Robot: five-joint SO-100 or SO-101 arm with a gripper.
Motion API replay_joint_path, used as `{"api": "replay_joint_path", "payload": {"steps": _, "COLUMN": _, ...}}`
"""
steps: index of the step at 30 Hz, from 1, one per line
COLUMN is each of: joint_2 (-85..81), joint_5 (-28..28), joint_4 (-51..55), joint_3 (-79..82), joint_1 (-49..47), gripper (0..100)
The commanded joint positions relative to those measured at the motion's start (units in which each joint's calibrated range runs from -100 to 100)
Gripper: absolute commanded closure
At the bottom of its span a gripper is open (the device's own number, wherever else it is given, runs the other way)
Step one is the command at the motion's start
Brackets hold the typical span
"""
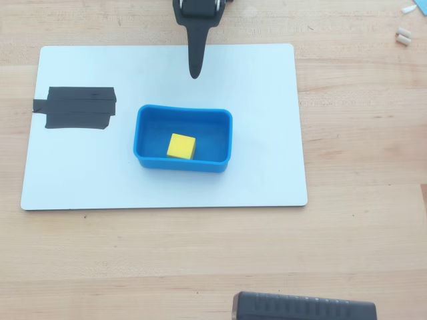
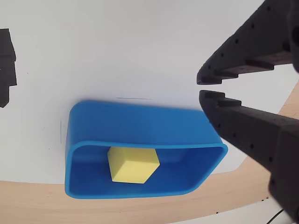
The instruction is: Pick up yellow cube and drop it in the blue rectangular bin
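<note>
The yellow cube (image 1: pixel 181 146) lies inside the blue rectangular bin (image 1: pixel 183 110), left of the bin's middle, on its floor. The bin stands on a white board. My gripper (image 1: pixel 195 72) is above the bin's far side in the overhead view, apart from the bin, and points toward it. It is shut and holds nothing. In the wrist view the jaws stand nearly together at the right, with the gripper (image 2: pixel 201 87) clear of the bin (image 2: pixel 140 121). The cube (image 2: pixel 133 165) shows there inside the bin.
The white board (image 1: pixel 267 167) lies on a wooden table (image 1: pixel 367 133). Black tape (image 1: pixel 77 108) is stuck on the board's left part. A black device (image 1: pixel 303 308) sits at the table's near edge. Small white bits (image 1: pixel 403 37) lie at the upper right.
</note>
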Motion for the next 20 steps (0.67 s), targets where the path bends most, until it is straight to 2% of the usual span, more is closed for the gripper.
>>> {"api": "replay_joint_path", "payload": {"steps": 1, "joint_2": -1.34, "joint_5": -0.29, "joint_4": 0.23, "joint_3": -0.23, "joint_1": -0.35, "gripper": 100}}
{"api": "replay_joint_path", "payload": {"steps": 20, "joint_2": -1.34, "joint_5": 0.0, "joint_4": 0.23, "joint_3": -0.23, "joint_1": -1.38, "gripper": 100}}
